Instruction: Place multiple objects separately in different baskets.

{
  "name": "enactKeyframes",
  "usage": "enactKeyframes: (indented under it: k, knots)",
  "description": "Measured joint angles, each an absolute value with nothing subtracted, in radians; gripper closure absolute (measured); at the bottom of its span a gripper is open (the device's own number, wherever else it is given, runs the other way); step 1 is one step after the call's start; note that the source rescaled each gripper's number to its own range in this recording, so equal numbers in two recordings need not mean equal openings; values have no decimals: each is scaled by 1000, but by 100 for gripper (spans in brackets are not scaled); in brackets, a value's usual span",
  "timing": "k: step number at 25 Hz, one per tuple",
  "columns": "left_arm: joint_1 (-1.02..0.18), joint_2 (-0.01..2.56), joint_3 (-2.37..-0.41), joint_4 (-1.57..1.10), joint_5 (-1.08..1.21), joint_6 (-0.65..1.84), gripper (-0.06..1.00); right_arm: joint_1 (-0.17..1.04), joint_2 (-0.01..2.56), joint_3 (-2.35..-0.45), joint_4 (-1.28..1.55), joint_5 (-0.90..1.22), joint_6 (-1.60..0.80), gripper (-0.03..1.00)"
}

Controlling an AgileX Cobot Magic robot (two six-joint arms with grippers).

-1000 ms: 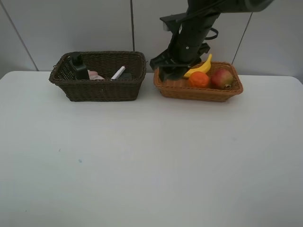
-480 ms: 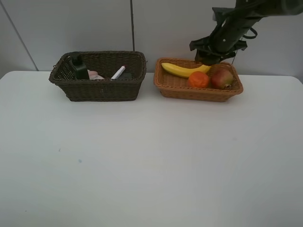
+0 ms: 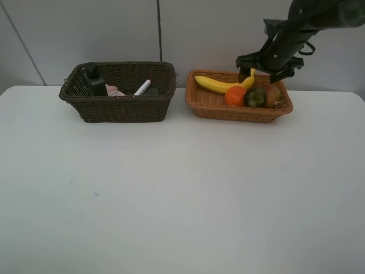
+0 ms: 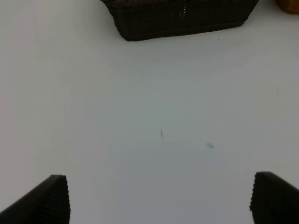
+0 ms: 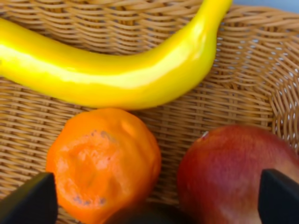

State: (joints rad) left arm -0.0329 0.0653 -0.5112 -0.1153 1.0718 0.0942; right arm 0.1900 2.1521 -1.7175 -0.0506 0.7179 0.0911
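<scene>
The light tan basket (image 3: 208,105) holds the yellow banana (image 3: 217,85), orange (image 3: 234,96), dark mangosteen (image 3: 255,97) and red fruit (image 3: 274,95). My right gripper (image 3: 262,74) hangs open just above them. Its wrist view shows the banana (image 5: 117,79), orange (image 5: 103,158), red fruit (image 5: 233,172) and the mangosteen's top (image 5: 145,215) between the fingertips (image 5: 28,201). The dark brown basket (image 3: 120,108) holds the dark green bottle (image 3: 94,81), pink bottle (image 3: 115,91), marker (image 3: 142,87) and a dark block (image 3: 151,91). My left gripper (image 4: 159,200) is open and empty over the table.
The white table (image 3: 182,188) stretches in front of both baskets. The wall stands close behind them. In the left wrist view the dark basket's (image 4: 177,21) front wall is ahead, with the tan basket's corner (image 4: 290,4) at the edge.
My right gripper moved from the tan basket's left end to its right end. The mangosteen now lies in the basket between orange and red fruit, let go.
</scene>
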Motion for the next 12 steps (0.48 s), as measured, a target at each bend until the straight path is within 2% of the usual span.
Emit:
enactKeyframes:
  k: [7,12]
  knots:
    - [-33,65,-511,-115,1072,94,-6,190,2079,-1718,-54,834,103,5]
    - [-33,65,-511,-115,1072,94,-6,190,2029,-1718,-109,1014,116,5]
